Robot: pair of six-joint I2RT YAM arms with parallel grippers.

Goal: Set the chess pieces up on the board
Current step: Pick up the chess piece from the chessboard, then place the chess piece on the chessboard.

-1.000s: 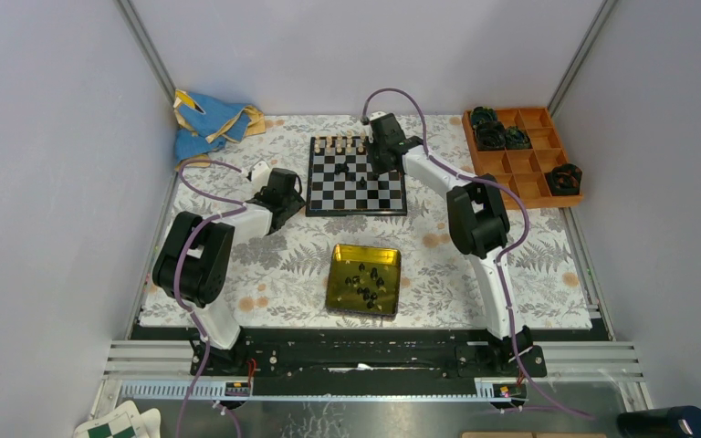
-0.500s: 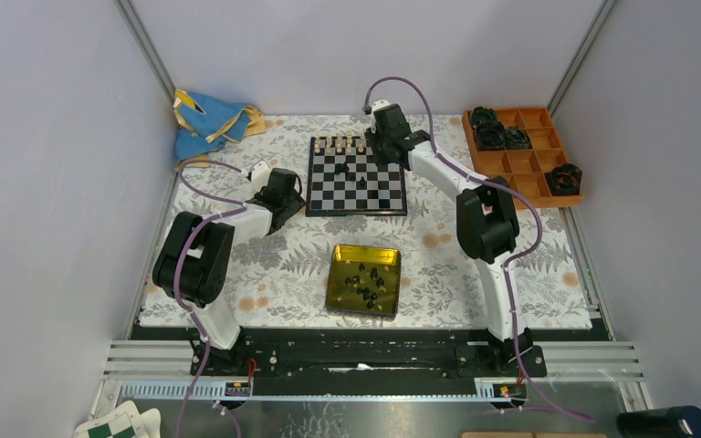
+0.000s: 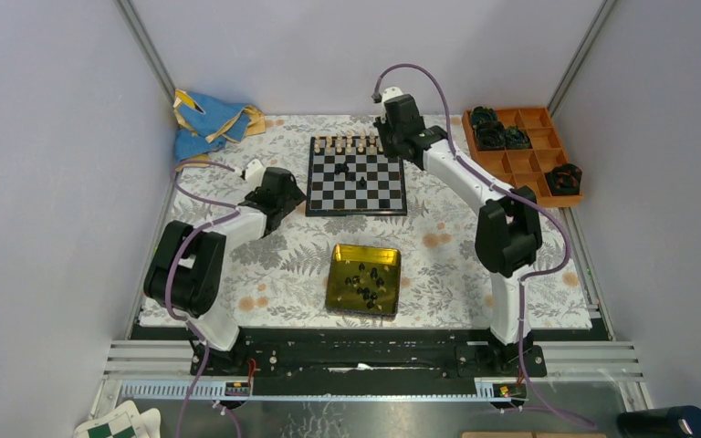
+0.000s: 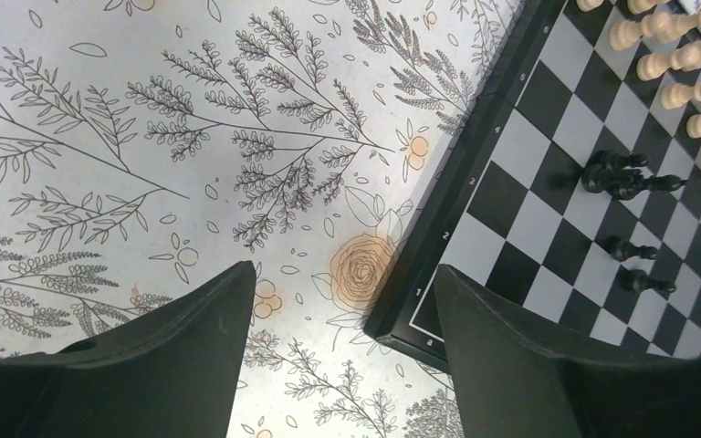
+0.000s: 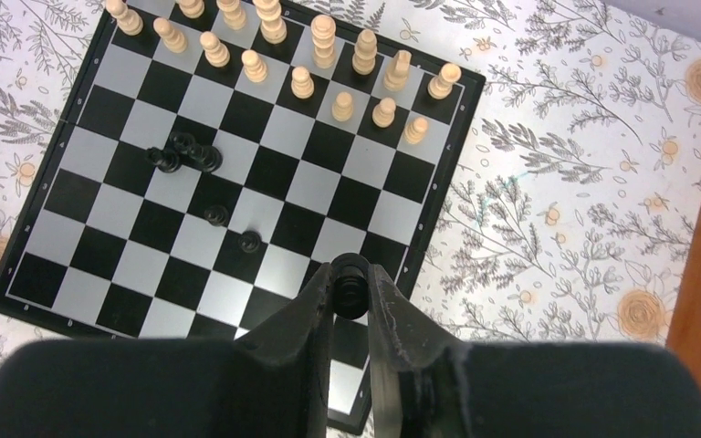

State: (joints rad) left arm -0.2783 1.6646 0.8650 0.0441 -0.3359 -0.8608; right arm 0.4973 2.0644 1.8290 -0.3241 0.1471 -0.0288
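- Black chess piece (image 5: 349,290) is pinched in the right gripper (image 5: 350,274), whose arm stretches above the board's (image 3: 356,211) far right corner.
- Left gripper (image 4: 342,272) sits low beside the board's left edge, jaws wide, empty.
- On the board: two single black pieces (image 5: 216,215), one small cluster (image 5: 183,151), and two rows of cream pieces (image 5: 301,82).

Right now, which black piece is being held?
The black piece pinched in the right end effector; the others sit on the board or in the tin.

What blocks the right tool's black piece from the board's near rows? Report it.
Nothing visible does. The right tool holds the black piece up by the board's right side; the near rows that show are bare. The other black pieces stand mid-board, left of it.
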